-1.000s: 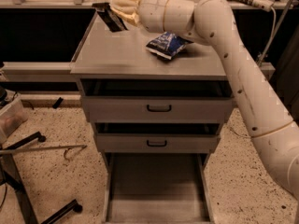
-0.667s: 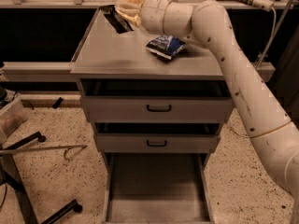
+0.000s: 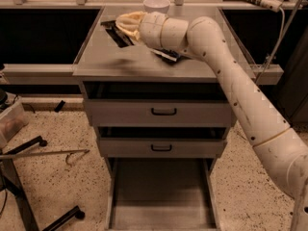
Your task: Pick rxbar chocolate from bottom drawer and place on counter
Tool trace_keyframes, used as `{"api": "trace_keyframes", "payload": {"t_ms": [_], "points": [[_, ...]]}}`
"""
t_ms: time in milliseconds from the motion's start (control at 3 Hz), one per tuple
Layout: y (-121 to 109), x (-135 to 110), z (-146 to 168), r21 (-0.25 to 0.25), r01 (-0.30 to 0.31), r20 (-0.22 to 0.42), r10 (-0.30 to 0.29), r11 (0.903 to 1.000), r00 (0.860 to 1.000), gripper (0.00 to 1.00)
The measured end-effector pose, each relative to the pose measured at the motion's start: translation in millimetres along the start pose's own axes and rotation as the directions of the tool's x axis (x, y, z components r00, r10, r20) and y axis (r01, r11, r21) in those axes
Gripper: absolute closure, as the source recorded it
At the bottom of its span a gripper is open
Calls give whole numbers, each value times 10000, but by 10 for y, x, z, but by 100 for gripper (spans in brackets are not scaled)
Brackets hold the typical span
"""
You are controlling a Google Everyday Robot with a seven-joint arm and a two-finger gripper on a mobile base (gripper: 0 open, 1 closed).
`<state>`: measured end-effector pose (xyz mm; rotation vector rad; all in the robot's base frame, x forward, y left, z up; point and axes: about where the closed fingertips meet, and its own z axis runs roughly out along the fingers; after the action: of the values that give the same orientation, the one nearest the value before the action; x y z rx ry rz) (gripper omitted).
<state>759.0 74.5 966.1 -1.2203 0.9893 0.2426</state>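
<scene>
My gripper (image 3: pixel 117 32) is above the back left part of the counter (image 3: pixel 192 69), a little off its surface, with its shadow below it. It is shut on the rxbar chocolate (image 3: pixel 113 34), a flat black bar that sticks out to the left of the tan wrist cover. The bottom drawer (image 3: pixel 161 191) is pulled out at the foot of the cabinet and its grey floor is bare. My arm reaches in from the right across the counter.
A white bowl (image 3: pixel 156 4) stands at the counter's back edge. A blue-and-white snack bag (image 3: pixel 167 56) lies mostly hidden under my arm. Two partly open drawers with black handles (image 3: pixel 163 111) face me. Black stand legs (image 3: pixel 29 148) are on the floor at left.
The gripper with the bar has come down and slightly toward the front over the counter. My arm now covers most of the snack bag, and the white bowl shows behind it.
</scene>
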Motion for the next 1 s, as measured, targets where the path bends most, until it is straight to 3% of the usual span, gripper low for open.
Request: {"api": "trace_keyframes", "payload": {"t_ms": [667, 1000], "points": [[494, 112, 197, -937, -636, 69, 645, 9936, 9979, 100], [635, 175, 208, -1195, -784, -92, 778, 9897, 9969, 100]]}}
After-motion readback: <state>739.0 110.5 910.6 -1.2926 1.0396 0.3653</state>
